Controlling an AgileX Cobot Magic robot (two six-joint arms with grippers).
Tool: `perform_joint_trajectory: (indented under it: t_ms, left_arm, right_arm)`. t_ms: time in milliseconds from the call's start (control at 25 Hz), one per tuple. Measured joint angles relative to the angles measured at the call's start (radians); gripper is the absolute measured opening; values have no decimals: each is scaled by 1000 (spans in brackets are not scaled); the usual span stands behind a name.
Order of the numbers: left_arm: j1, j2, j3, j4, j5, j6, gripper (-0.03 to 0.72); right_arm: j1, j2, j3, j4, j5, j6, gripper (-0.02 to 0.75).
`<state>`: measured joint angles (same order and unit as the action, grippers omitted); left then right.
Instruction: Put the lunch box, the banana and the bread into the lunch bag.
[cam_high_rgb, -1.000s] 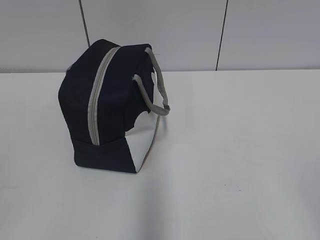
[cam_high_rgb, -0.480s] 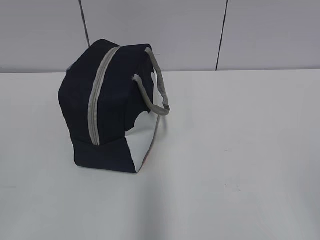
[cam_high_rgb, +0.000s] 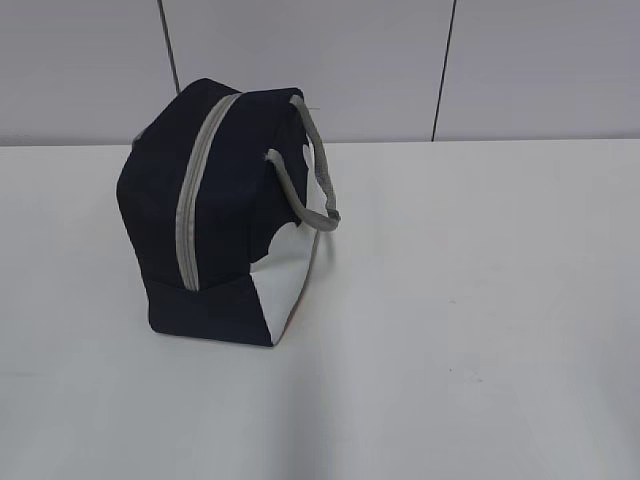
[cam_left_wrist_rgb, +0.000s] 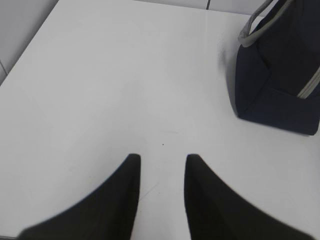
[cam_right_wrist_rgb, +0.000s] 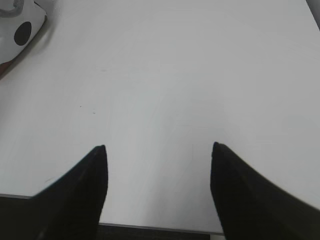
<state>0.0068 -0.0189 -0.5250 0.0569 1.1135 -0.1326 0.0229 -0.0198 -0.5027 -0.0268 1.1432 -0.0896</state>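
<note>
The lunch bag (cam_high_rgb: 240, 200) stands on the white table (cam_high_rgb: 480, 300) left of centre, dark navy with its grey zipper (cam_high_rgb: 193, 200) closed over the top and grey handles hanging on its right side. Neither gripper shows in the exterior view. My left gripper (cam_left_wrist_rgb: 162, 157) is open and empty above bare table, with the bag (cam_left_wrist_rgb: 280, 75) well ahead to its upper right. My right gripper (cam_right_wrist_rgb: 158, 146) is wide open and empty near the table's front edge; a corner of the bag (cam_right_wrist_rgb: 22, 32) shows far off at top left. The lunch box, banana and bread are out of view.
A grey panelled wall (cam_high_rgb: 400, 60) runs behind the table. The table's front edge (cam_right_wrist_rgb: 160, 229) lies just under my right gripper. The table's left edge (cam_left_wrist_rgb: 25, 55) shows in the left wrist view.
</note>
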Motion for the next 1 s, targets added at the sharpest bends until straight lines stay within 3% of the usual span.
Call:
perform_joint_trajectory:
  t_ms: [1000]
  left_arm:
    - [0,0,0,1,0,-1,235]
  right_arm:
    - [0,0,0,0,0,0,479]
